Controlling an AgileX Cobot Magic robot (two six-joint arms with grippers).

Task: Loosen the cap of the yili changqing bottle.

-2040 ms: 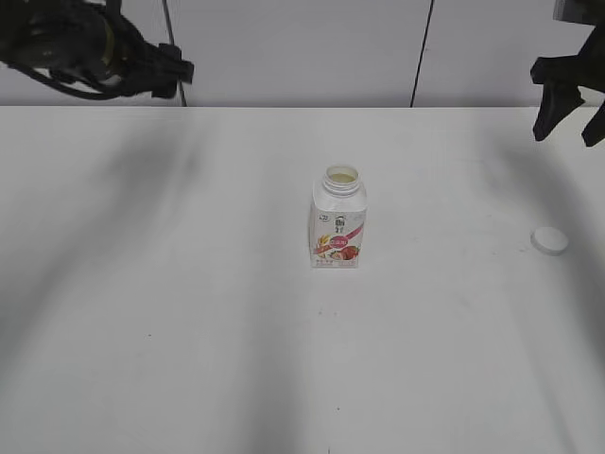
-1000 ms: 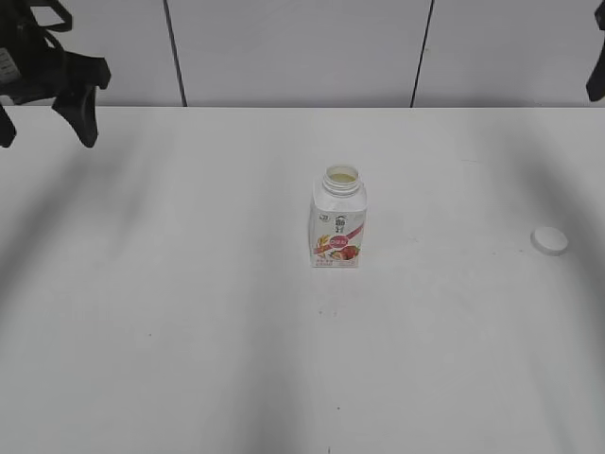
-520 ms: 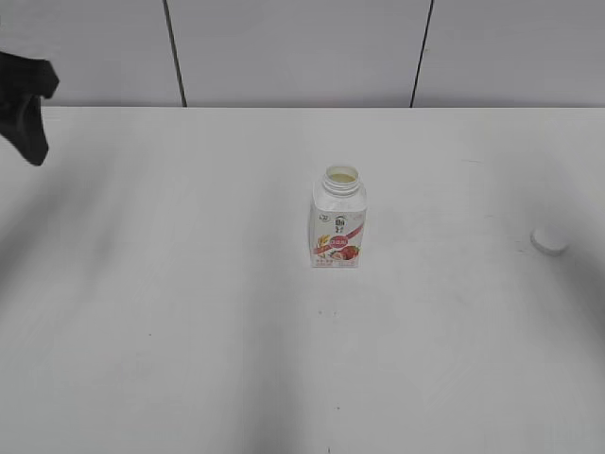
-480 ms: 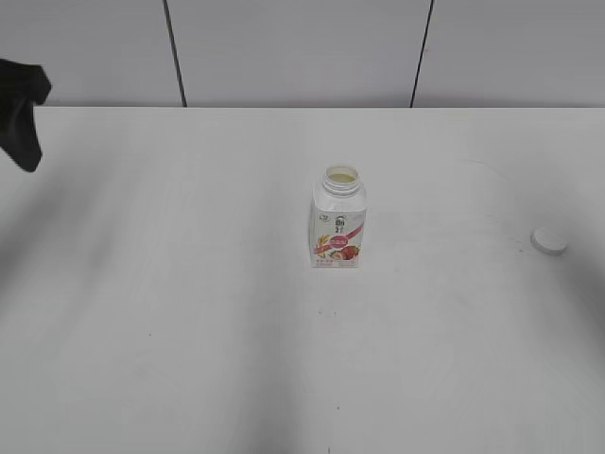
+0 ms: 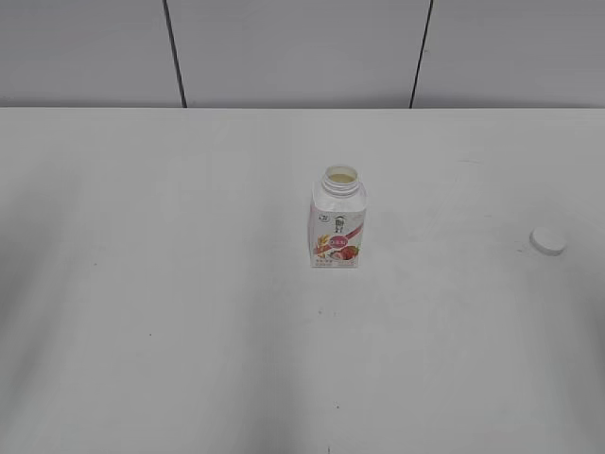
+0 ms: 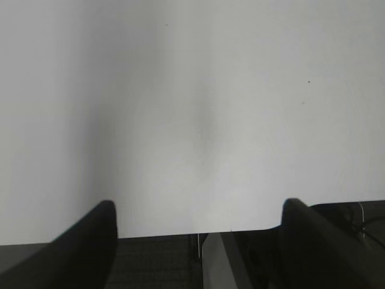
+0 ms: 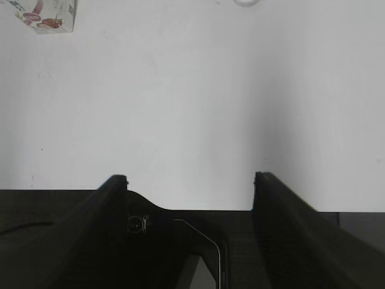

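The yili changqing bottle stands upright mid-table with its neck open and a red-pink fruit label. Its base shows at the top left of the right wrist view. The white cap lies on the table far to the bottle's right, and its edge shows at the top of the right wrist view. Neither gripper shows in the exterior view. My left gripper is open and empty over the table's near edge. My right gripper is open and empty, well back from the bottle and cap.
The white table runs to a grey panelled wall at the back. The table's near edge shows in the left wrist view, with dark floor below.
Both arms have drawn back out of the exterior view, the left one off the left side and the right one off the right side. The bottle and cap have not moved.
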